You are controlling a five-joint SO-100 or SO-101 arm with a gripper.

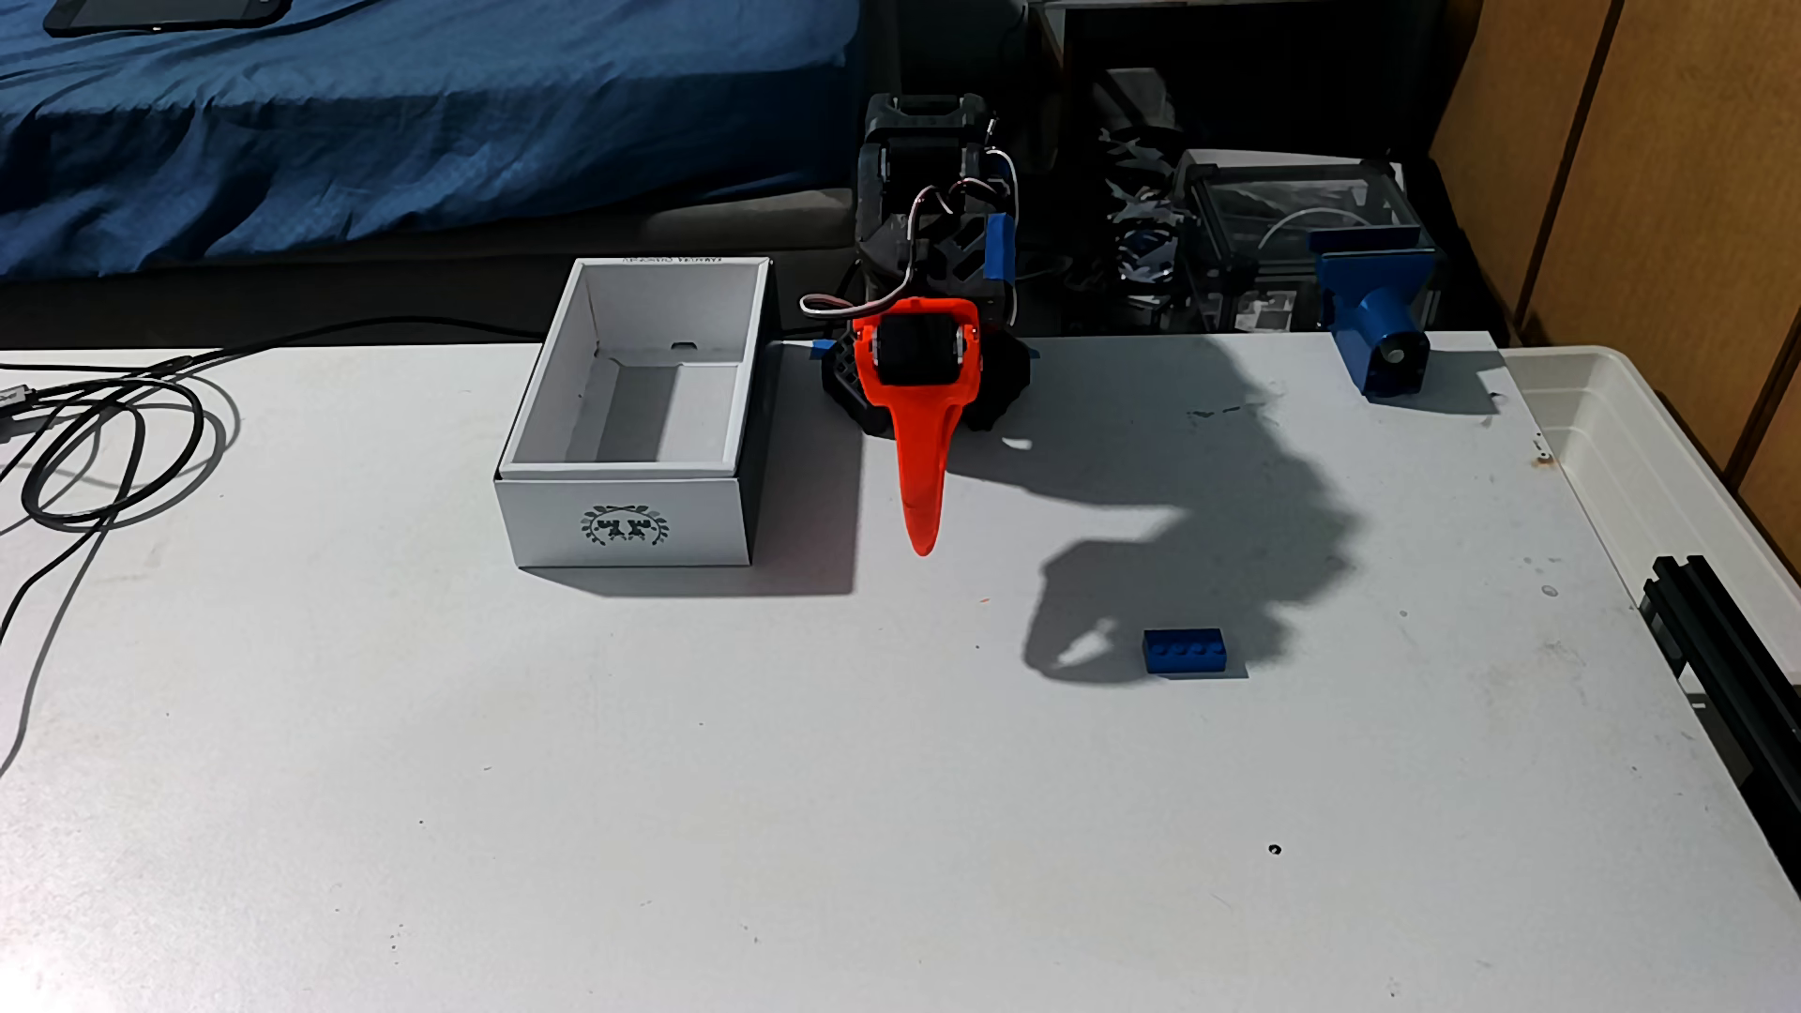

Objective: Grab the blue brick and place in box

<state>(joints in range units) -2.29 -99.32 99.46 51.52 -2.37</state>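
The blue brick (1184,651) lies flat on the white table, studs up, right of centre and at the edge of the arm's shadow. The white box (624,526) stands left of the arm, empty, with its wreath emblem on the near short wall. My gripper (921,545) hangs above the table between box and brick, its orange finger pointing down and towards the camera, well left of and behind the brick. That finger hides the other one. The shadow on the table shows two prongs with a light gap between them. Nothing is held.
A blue cylindrical mount (1379,331) is clamped at the far right edge. A translucent tub (1657,468) and a black rail (1725,633) border the table's right side. Black cables (97,438) loop at the left. The near half of the table is bare.
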